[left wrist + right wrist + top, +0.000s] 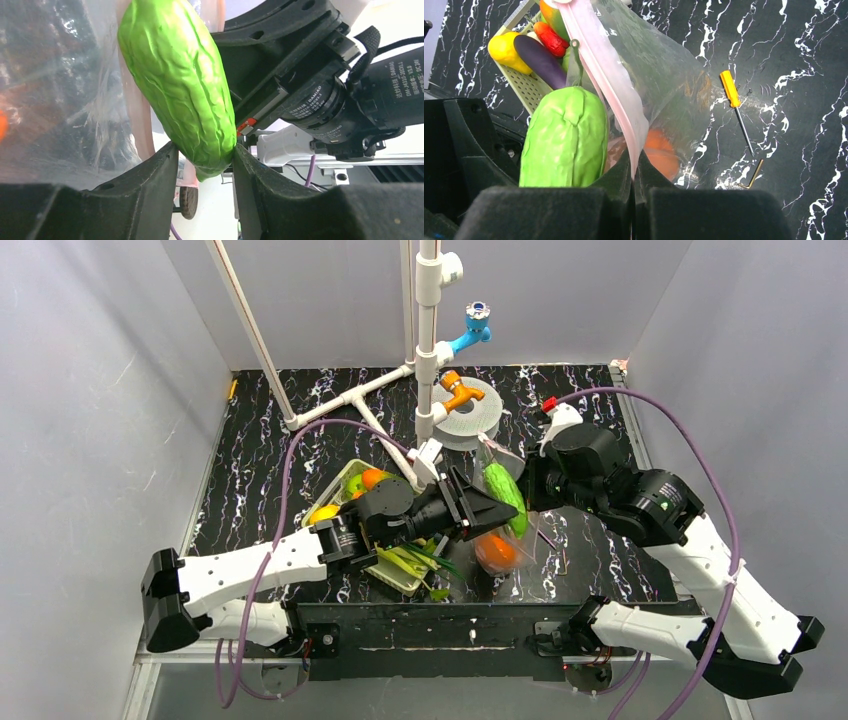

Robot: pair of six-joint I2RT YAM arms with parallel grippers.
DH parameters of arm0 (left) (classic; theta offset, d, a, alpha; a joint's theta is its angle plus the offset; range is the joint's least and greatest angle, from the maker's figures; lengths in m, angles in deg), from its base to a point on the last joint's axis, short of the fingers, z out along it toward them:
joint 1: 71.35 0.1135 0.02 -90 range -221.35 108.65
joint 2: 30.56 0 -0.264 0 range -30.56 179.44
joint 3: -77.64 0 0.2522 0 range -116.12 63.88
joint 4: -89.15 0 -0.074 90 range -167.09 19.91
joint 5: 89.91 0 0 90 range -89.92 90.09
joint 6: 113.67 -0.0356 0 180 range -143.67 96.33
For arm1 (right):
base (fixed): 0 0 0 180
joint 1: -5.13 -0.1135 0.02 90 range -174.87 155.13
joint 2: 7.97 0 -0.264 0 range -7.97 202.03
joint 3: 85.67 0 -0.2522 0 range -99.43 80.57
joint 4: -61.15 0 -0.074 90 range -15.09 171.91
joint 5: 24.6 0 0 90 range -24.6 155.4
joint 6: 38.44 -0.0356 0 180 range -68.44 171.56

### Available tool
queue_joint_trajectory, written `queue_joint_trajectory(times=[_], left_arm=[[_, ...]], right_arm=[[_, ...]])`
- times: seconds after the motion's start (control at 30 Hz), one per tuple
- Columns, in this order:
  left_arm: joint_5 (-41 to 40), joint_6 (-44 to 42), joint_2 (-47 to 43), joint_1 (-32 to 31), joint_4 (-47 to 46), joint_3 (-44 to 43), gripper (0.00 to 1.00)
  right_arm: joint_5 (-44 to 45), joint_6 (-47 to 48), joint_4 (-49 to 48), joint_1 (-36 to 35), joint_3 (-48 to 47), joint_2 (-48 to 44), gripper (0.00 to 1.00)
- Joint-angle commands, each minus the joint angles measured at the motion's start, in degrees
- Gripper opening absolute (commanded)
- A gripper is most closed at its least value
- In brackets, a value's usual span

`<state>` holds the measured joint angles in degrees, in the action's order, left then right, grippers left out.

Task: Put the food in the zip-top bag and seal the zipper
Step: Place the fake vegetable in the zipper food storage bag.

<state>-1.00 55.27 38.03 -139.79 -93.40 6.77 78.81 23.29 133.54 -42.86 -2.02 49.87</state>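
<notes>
My left gripper [488, 508] [206, 159] is shut on the lower end of the bumpy green cucumber [506, 496] [180, 85]. The cucumber [564, 140] stands right against the pinkish zipper strip [609, 85] at the mouth of the clear zip-top bag [530, 535] [664, 75]. I cannot tell whether its far tip is inside. My right gripper [536, 486] [634, 169] is shut on the zipper strip and holds the bag's mouth up. An orange round fruit [497, 551] [663, 156] lies inside the bag.
The pale green mesh basket [340, 486] [526, 89] at the left holds a yellow fruit [505, 50], a purple eggplant [541, 61], a red piece [551, 40] and leafy greens. A yellow-handled screwdriver [730, 90] and a hex key [754, 175] lie right of the bag. White pipes and a grey disc stand behind.
</notes>
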Motion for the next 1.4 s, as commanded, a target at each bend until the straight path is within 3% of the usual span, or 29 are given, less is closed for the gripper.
queue_joint_trajectory(times=[0.0, 0.1, 0.33, 0.73, 1.17, 1.37], left_arm=[[-4.7, 0.2, -0.7, -0.3, 6.0, -2.7, 0.04], [-7.8, -1.9, -1.3, -0.3, 11.6, -4.2, 0.07], [-4.2, -16.3, 2.3, -1.6, 26.0, -15.2, 0.04], [-12.6, -20.5, 8.2, -3.7, 37.8, -21.9, 0.09], [-15.1, -25.5, 7.7, -5.4, 40.6, -24.1, 0.61], [-13.6, -28.9, 5.7, -5.6, 39.9, -23.6, 0.72]], right_arm=[[-1.5, -0.8, -4.2, -0.4, -0.2, -1.6, 0.01], [-1.7, -0.8, -4.2, -0.5, 0.0, -1.8, 0.01], [-1.4, -0.5, -4.1, -0.5, 0.1, -1.7, 0.01], [-2.0, -0.6, -4.5, -0.5, -0.3, -1.1, 0.01], [-2.1, -0.5, -4.8, -0.4, 0.3, -0.7, 0.01], [-1.6, -0.4, -4.8, -0.4, 1.2, -1.1, 0.01]])
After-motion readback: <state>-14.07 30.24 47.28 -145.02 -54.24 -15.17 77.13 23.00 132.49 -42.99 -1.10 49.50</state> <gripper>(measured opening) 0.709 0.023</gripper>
